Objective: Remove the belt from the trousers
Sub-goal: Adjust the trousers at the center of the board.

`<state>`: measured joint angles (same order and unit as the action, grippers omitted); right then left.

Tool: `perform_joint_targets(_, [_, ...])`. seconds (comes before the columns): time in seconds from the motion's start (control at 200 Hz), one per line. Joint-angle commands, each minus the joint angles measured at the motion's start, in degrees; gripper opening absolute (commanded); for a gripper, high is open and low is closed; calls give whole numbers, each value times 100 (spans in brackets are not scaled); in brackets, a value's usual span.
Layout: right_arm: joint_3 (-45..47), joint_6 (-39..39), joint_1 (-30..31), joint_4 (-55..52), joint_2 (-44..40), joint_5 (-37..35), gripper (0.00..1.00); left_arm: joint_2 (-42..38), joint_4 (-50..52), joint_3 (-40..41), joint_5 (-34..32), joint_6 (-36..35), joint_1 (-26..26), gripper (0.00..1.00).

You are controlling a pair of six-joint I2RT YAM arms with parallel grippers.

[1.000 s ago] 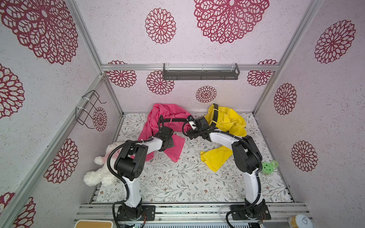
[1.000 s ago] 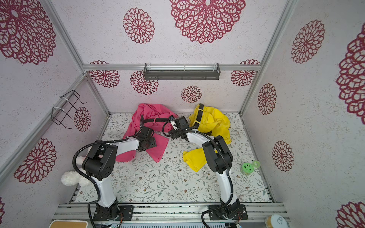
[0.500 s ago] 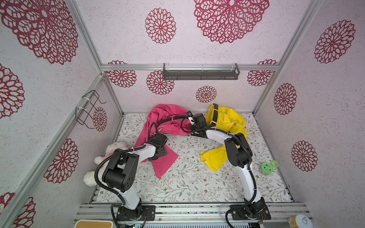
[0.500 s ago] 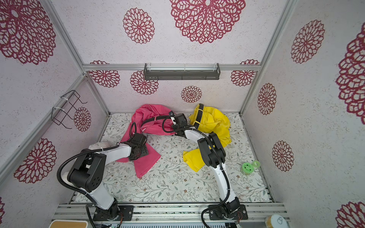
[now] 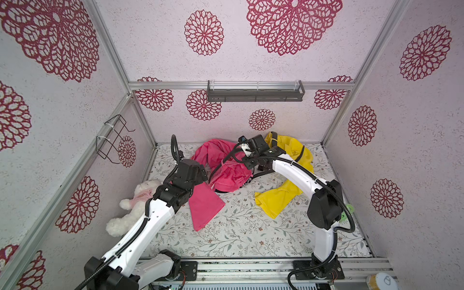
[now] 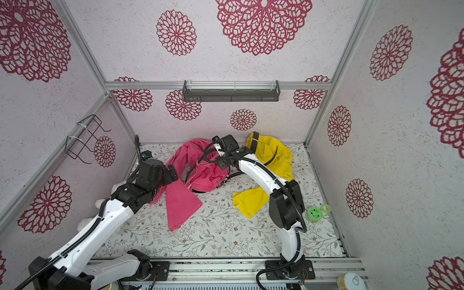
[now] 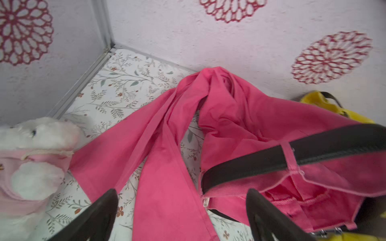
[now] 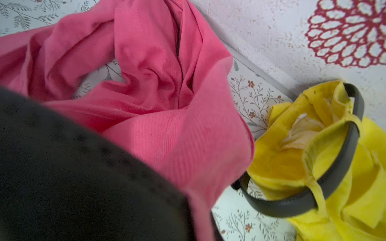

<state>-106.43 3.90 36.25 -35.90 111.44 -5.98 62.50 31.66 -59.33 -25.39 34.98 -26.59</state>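
1. Watching the right claw (image 5: pixel 247 153): it is closed, by the look of it on the belt (image 7: pixel 271 160), which fills the near part of its wrist view. The fingers themselves are hidden.
2. The belt sits in the waistband of the pink trousers (image 7: pixel 167 146), threaded through at least one loop (image 7: pixel 289 154). It is at the back of the mat (image 5: pixel 238 233), beside the yellow pair (image 8: pixel 334 156).
3. My left claw (image 7: pixel 181 194) is spread wide over a trouser leg, holding nothing.
4. Nothing pins the trousers, so a pull on the belt would likely drag the whole garment rather than slide the belt out.
5. Pink cloth lies against the belt at the right claw. If cloth is pinched too, I expect the belt to bind at the loop.
6. I'd clamp the waistband with the left first.
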Motion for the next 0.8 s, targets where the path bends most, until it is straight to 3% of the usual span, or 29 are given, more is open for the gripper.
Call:
perform_joint_targets(0.0, [-447,-600,118,-757,-386,35,0,-303,-420,361,692,-508,-316,97])
perform_joint_targets(0.165, [-615,-996,171,-989,-579,165,0,-372,-567,774,1202,-329,-577,97])
perform_joint_targets(0.34, [-511,-1266,353,-1005,-920,281,0,-134,-787,1111,913,58,-636,97])
perform_joint_targets(0.55, [-301,-1543,512,-1106,-1456,391,0,438,-1242,1196,833,-92,-635,97])
perform_joint_targets(0.691, [-100,-1739,611,-1316,-1924,411,0,737,-1151,1110,355,-124,-604,100])
perform_joint_targets(0.796, [218,-1978,638,-1453,-2350,522,0,540,-865,842,362,-124,-536,59])
